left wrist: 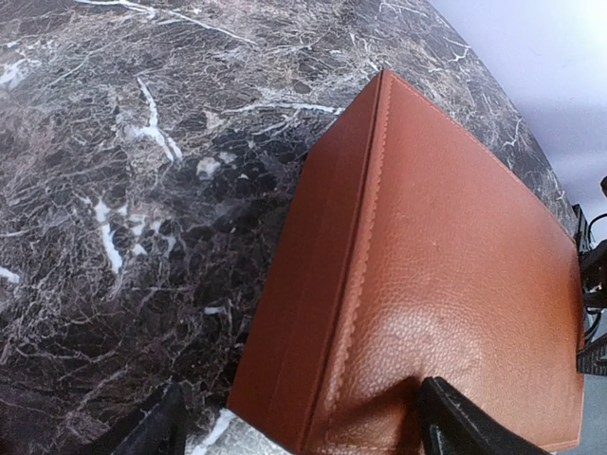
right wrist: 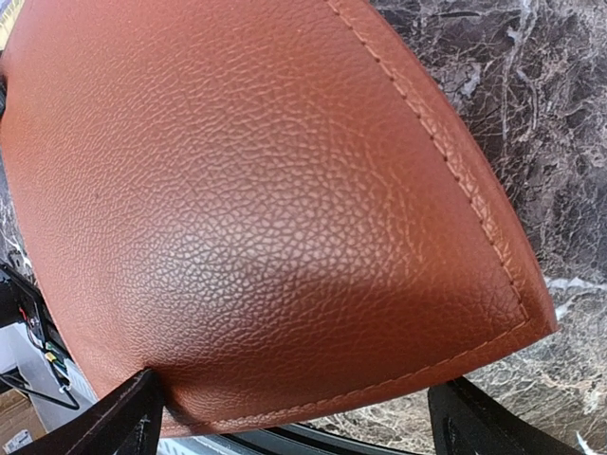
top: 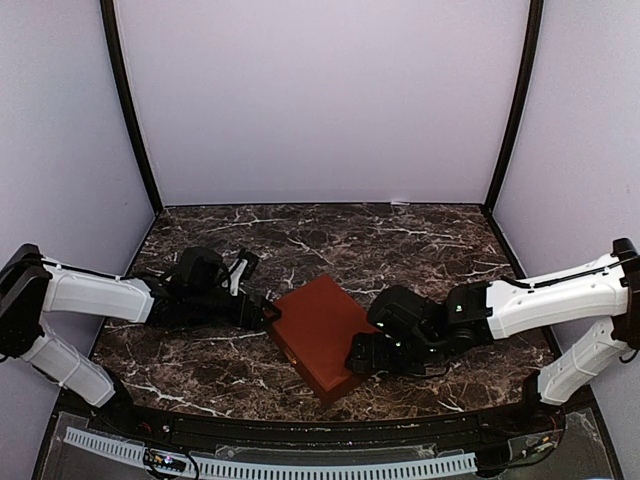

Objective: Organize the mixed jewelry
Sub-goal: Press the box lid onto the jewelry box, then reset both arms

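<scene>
While the left gripper (left wrist: 308, 428) straddles it, box (top: 320, 335) (shut) hides contents.

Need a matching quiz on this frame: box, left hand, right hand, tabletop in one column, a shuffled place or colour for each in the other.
Column 1
1. box
2. left hand
3. right hand
4. tabletop

Column 2
A. dark marble with white veins
B. at the box's left corner
C. red-brown, stitched edge, lid closed
D. at the box's near right edge

Pairs: 1-C, 2-B, 3-D, 4-A
</scene>
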Action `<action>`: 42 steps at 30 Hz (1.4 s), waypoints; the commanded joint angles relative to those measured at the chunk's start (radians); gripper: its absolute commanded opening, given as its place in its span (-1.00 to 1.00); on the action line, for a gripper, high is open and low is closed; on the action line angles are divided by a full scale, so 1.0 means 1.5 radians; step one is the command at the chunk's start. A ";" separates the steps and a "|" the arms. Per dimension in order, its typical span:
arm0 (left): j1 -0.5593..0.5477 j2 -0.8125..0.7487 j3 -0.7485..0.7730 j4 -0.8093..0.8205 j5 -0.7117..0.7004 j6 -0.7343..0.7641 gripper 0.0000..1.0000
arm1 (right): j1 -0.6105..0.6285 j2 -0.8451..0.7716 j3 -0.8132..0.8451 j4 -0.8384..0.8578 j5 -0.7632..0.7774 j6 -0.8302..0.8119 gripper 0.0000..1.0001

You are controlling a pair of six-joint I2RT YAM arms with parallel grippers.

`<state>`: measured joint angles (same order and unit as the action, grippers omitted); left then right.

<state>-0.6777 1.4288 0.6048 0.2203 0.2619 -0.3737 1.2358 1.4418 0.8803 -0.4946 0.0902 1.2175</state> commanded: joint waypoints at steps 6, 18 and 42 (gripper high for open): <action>-0.014 -0.047 0.060 -0.114 -0.060 0.042 0.78 | 0.018 -0.014 0.069 -0.166 0.131 -0.078 0.97; 0.020 0.069 0.261 -0.063 -0.051 0.110 0.96 | -0.154 0.000 0.175 0.086 0.105 -0.409 0.97; 0.498 -0.119 -0.118 0.325 -0.147 0.169 0.98 | -0.862 -0.180 -0.239 0.584 -0.076 -0.614 0.97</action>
<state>0.0776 1.3460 0.5323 0.5259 0.1455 -0.1745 0.0292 1.2961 0.6731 0.1116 -0.0250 0.3153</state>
